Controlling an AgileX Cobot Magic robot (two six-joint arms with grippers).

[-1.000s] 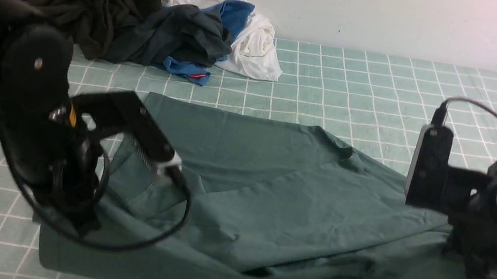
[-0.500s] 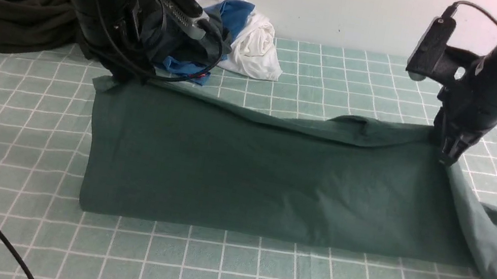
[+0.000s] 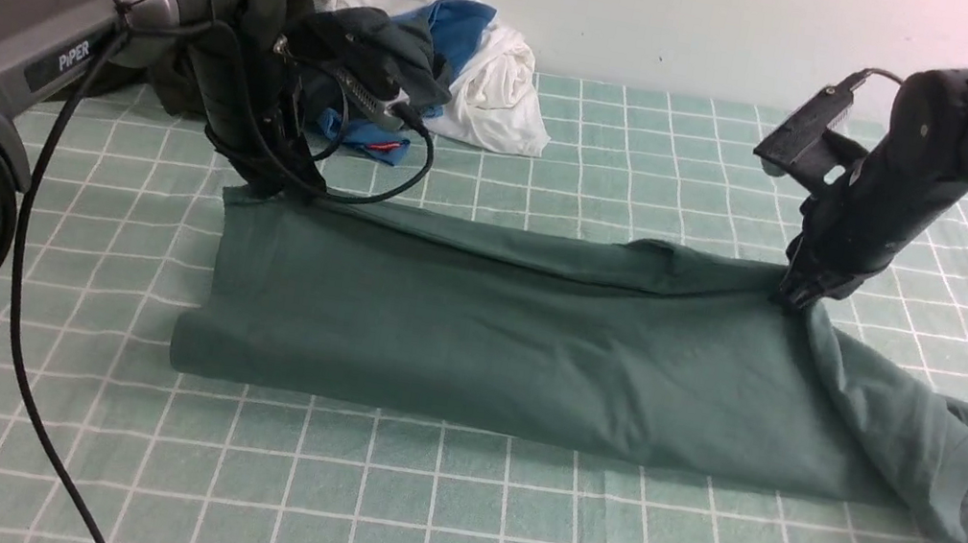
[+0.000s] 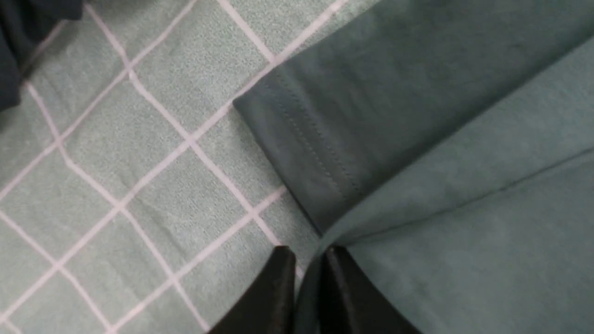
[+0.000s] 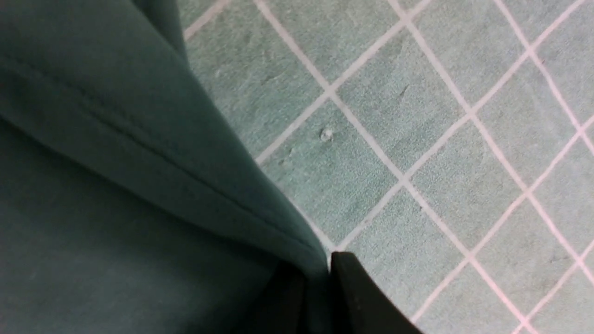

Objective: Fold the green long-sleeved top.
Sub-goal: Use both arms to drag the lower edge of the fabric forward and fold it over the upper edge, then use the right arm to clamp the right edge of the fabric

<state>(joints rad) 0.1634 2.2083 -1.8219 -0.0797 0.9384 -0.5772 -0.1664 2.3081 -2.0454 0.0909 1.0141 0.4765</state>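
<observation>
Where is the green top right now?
In the front view the green top lies centre frame, folded in a band, far corners pinched by the left hand and right hand, just in front of the clothes pile.

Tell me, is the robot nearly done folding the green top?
Not yet. The green long-sleeved top lies folded over into a long band. The left fingers and right fingers pinch its far edge. The loose crumpled end and folding it shorter are left.
</observation>
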